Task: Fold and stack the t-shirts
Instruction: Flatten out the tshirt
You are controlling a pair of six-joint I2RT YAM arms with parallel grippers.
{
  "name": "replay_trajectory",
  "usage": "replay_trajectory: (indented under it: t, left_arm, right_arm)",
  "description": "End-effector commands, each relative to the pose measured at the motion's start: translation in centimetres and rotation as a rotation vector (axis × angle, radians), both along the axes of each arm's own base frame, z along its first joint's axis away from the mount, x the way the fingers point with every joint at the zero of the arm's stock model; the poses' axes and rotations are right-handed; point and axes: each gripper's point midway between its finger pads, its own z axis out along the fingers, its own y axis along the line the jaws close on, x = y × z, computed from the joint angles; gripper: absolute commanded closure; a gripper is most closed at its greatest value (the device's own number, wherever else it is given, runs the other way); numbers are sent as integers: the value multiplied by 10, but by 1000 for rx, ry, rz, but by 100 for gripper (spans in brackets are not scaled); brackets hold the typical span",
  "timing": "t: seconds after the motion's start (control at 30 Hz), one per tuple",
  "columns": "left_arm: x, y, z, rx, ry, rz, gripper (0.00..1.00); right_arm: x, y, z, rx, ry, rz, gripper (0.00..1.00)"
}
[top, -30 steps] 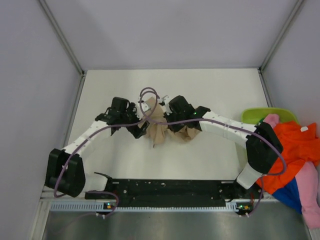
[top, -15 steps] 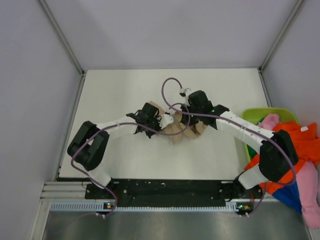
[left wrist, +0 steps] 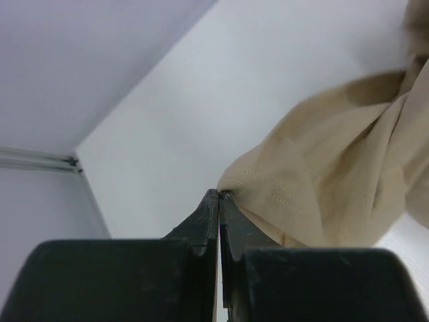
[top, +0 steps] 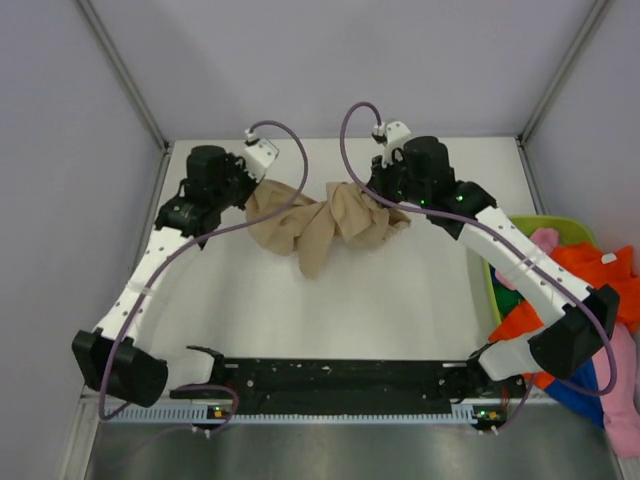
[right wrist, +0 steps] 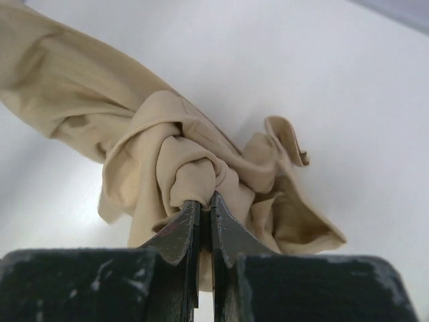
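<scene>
The tan t-shirt (top: 320, 225) is stretched across the far half of the tabletop (top: 400, 300). It is strung between the two sets of jaws and sags in the middle, where a twisted fold droops toward the near side. Whether that fold rests on the surface cannot be told.

The left jaws are closed on a stitched hem edge, and only a thin pinch of cloth is caught between them. The right jaws are closed on a thick, knotted bunch rather than on a clean edge or corner. Loose folds spill out around that bunch.

The step in hand is judged to be the opening-out of this first shirt, before any fold is made. No flat panel is presented yet, and the garment is roped and crumpled along its length.

For the next move, the cloth would probably have to be lowered onto the tabletop. The bunched right-hand grasp would then be released and retaken at a hem or shoulder corner, so that the shirt can be drawn flat.

The orange t-shirt (top: 590, 285), pink t-shirt (top: 617, 370) and blue t-shirt (top: 578, 392) are heaped at the right edge, in and over the lime-green basket (top: 520, 227). They are not yet folded.
</scene>
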Motion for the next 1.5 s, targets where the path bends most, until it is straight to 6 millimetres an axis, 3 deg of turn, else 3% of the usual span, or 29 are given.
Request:
replay_trajectory:
  t: [0.0, 0.1, 0.27, 0.43, 0.47, 0.5, 0.53, 0.6, 0.67, 0.77, 0.87, 0.97, 1.23, 1.33, 1.47]
  left_arm:
    - [-34, 20, 59, -8, -78, 20, 100]
    - [-50, 26, 52, -11, -16, 42, 100]
    - [-58, 45, 30, 27, 31, 123, 100]
    - [-54, 66, 50, 28, -27, 229, 100]
    - [-53, 66, 57, 17, -44, 233, 100]
    - [-53, 65, 64, 4, -60, 228, 100]
    - [-54, 60, 68, -12, -62, 199, 100]
    - [-59, 44, 72, -60, -56, 123, 100]
    - [-68, 32, 69, -96, -20, 58, 100]
    - [-77, 26, 62, -116, 22, 27, 100]
    - [-76, 27, 58, -112, 31, 39, 100]
    - [-74, 28, 55, -113, 35, 50, 100]
    - [-68, 26, 53, -125, 48, 56, 100]
    - [-67, 24, 51, -130, 54, 49, 100]
    - [-69, 24, 50, -135, 56, 50, 100]
  right_arm:
    - [-17, 1, 69, 55, -155, 115, 100]
    - [-32, -7, 44, 16, -96, 135, 100]
    - [-44, -50, -49, -102, 97, -51, 100]
    - [-36, -77, -130, -141, 287, -230, 100]
    - [-27, -90, -145, -141, 320, -296, 77]
    - [-20, -102, -163, -131, 360, -355, 45]
    - [-12, -110, -177, -97, 404, -399, 36]
    - [-5, -117, -197, -57, 506, -434, 31]
    - [-2, -109, -191, -82, 479, -424, 31]
    - [-3, -95, -160, -183, 316, -430, 29]
    - [-16, -71, -132, -219, 194, -403, 27]
    - [-32, -68, -122, -229, 137, -443, 21]
    - [-77, -10, -131, -179, 142, -341, 26]
    - [-71, 13, -148, -113, 188, -301, 29]
    - [-60, 20, -171, -129, 242, -307, 38]
